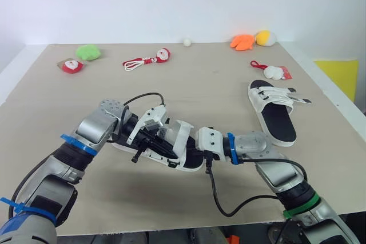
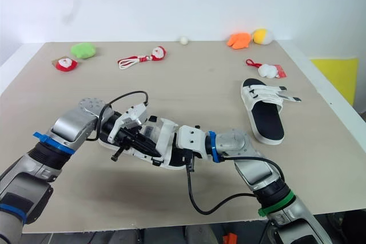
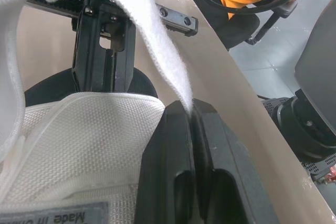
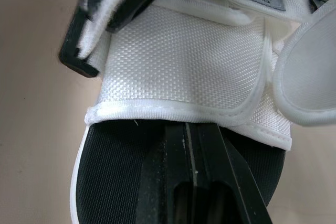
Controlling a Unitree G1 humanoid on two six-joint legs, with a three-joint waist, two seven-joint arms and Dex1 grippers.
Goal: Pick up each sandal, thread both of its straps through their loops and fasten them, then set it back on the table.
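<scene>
Two arms meet low over the near middle of a pale beige wooden table (image 1: 206,84), and between them you hold a slide sandal with a white woven upper and a black, finely textured footbed (image 1: 182,140). It sits tilted, just above or on the board; which one cannot be told.

Your left gripper (image 3: 190,109) is clenched on a white fuzzy strap (image 3: 152,30) of that sandal. The strap curves down in a soft band and disappears into the pinch between the two glossy black fingers (image 3: 163,156). The white canvas-weave upper lies right beside those fingers, with a grey sewn label at its edge.

Your right gripper (image 4: 185,125) lies over the black footbed with its two fingers pressed together. Their tips are hidden under the stitched white hem of the upper, so you cannot tell whether they pinch anything there.

A second sandal of the same white and black make (image 1: 274,112) lies flat on the table well to your right, sole down, its two straps splayed outward.

Along the far edge sit small soft things:
- a green plush lump (image 1: 88,52)
- a red-and-white Santa toy (image 1: 71,65)
- a Santa charm on a red-and-white cord (image 1: 146,59)
- a small white ball (image 1: 187,42)
- an orange plush (image 1: 242,41)
- a yellow-and-white plush (image 1: 265,38)
- a white charm with a red loop (image 1: 274,72)
</scene>
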